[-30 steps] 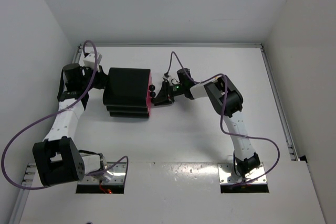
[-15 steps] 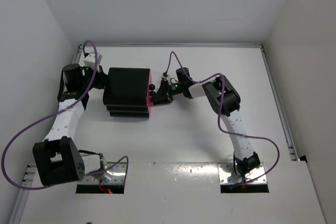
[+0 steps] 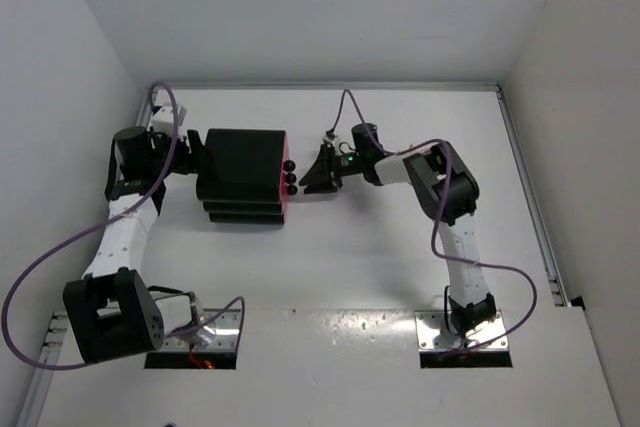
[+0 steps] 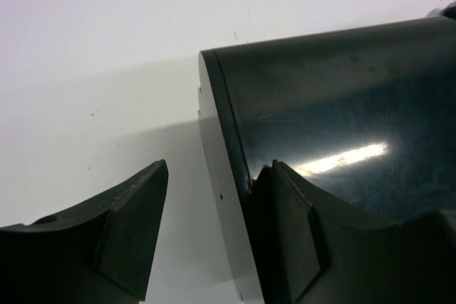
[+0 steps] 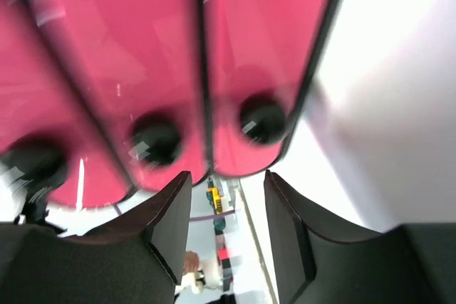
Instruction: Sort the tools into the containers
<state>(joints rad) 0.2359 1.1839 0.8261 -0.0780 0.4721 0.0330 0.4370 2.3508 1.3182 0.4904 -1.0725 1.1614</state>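
While it stands on the table (image 3: 380,247), the drawer unit (image 3: 240,169) shows a black body and three pink drawers (image 5: 92,55) that face the right arm's side, their fronts in line with one another. Each front carries a round black knob (image 5: 155,139), and the three knobs sit in a close row on that face.

Just off that face, near the knobs but apart from them, hangs the right claw (image 3: 322,172), pointed at the unit. Its jaws stand partly open, and the gap between its fingers (image 5: 167,229) holds nothing; the wrist view is blurred.

At the unit's opposite, back side is the left claw (image 3: 195,152). Its jaws stand wide and grip nothing. The unit's rear corner lies between them. One finger (image 4: 292,240) runs close along the glossy black wall, though I cannot tell whether it touches. The other finger (image 4: 132,233) is out over bare table beside the unit.

A white wall (image 3: 300,7) rises behind the unit.
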